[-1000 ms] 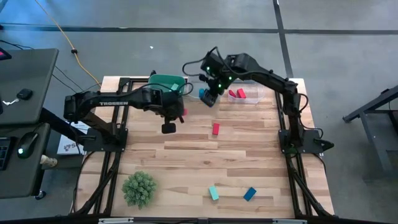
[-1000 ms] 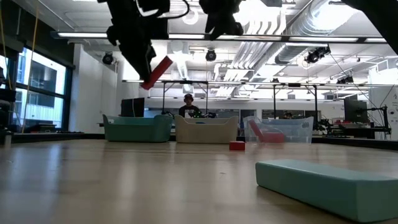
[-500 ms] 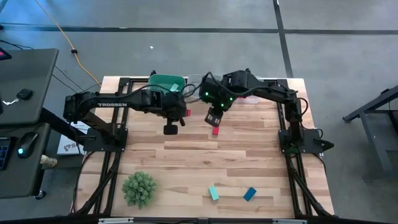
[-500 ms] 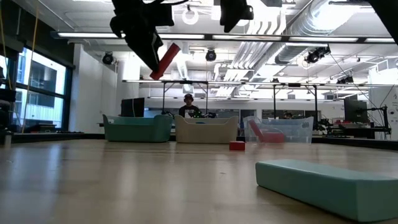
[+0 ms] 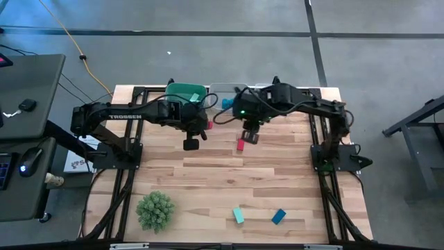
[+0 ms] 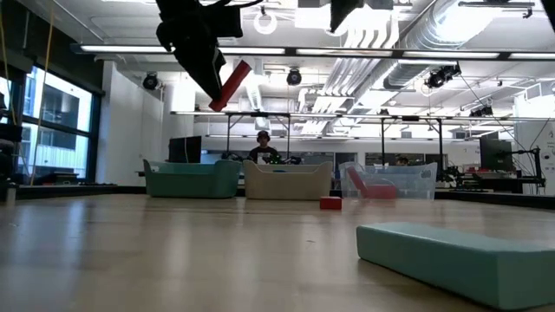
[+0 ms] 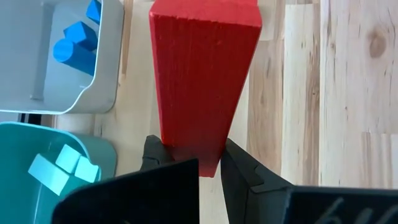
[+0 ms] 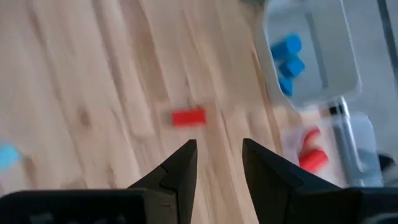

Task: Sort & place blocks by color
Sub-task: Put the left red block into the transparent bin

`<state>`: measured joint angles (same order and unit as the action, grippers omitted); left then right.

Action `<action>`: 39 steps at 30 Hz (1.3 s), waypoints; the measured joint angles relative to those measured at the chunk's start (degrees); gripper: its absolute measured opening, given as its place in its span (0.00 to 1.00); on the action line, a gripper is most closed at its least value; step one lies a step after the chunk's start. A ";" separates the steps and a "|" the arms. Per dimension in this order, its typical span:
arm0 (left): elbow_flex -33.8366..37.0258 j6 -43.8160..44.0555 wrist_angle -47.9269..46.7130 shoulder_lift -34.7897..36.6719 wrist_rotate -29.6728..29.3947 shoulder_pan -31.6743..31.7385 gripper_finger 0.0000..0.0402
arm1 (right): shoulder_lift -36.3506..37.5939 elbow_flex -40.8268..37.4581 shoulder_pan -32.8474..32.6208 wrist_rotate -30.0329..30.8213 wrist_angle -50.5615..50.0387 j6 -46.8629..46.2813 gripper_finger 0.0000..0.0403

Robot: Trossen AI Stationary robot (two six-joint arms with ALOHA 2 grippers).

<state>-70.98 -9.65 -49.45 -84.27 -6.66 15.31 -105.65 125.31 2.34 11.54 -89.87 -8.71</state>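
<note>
My left gripper [image 7: 191, 163] hangs above the table's far middle, shut on a red bar block [image 7: 202, 74] that shows slanted high up in the low view [image 6: 230, 85]. My right gripper [image 8: 217, 163] is open with nothing between its fingers. It hovers over a small red block [image 8: 188, 117] that lies flat on the table [image 5: 241, 144]. A teal bar [image 5: 238, 215] and a blue block [image 5: 278, 217] lie flat near the front edge. My left gripper pinches the red bar's near end [image 7: 189, 158] between its two fingers [image 7: 155, 155]. The fingers slant down from above. The bar slants back up from the fingertips, at a sharp angle to them. It is lifted clear of the table and tilted.
Along the far edge stand a teal bin [image 5: 186, 92] with teal blocks, a clear bin [image 7: 109, 68] with blue blocks, and a clear bin [image 6: 390, 180] with red blocks. A green spiky ball [image 5: 155, 210] sits at the near left.
My right gripper has come away from the far bins toward the table's near side and a little to the right, ending above the small red block. Its wrist has turned on the way, and the gap between its fingers is unchanged.
</note>
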 joint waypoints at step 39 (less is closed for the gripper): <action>0.00 6.51 4.70 -0.11 -7.81 -1.07 0.00 | 42.53 -66.56 2.94 -9.04 55.62 -24.50 0.29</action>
<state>-70.98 -3.14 -44.75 -84.38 -14.47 14.24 -63.12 58.75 5.28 2.50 -34.25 -33.21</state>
